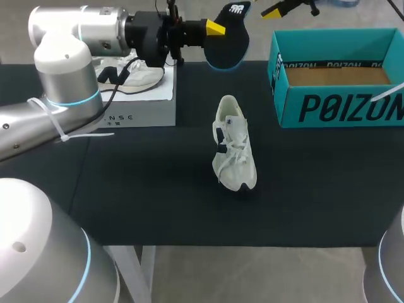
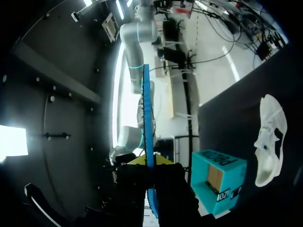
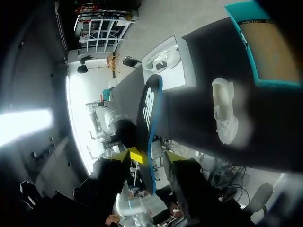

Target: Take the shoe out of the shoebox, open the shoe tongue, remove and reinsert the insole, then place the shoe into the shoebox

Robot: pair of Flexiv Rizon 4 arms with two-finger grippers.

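now the left tool [image 1: 216,29] is clamped on the insole [image 1: 230,41], held upright over the far middle of the table [image 1: 158,189]. the right tool [image 1: 273,11], spread open on nothing, hangs just right of it. the shoe [image 1: 235,144] lies nearer than both, long axis near-to-far; i judge the left arm must bring the insole nearward.

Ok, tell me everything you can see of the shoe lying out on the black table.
The shoe is a white lace-up trainer with a mesh-like upper, white laces and small dark patches along one side. It seems to stand sole-down near the middle of the table, heel towards the far edge, toe towards the robot, slightly angled. It sits outside the teal box, apart from it. Only the table touches it.
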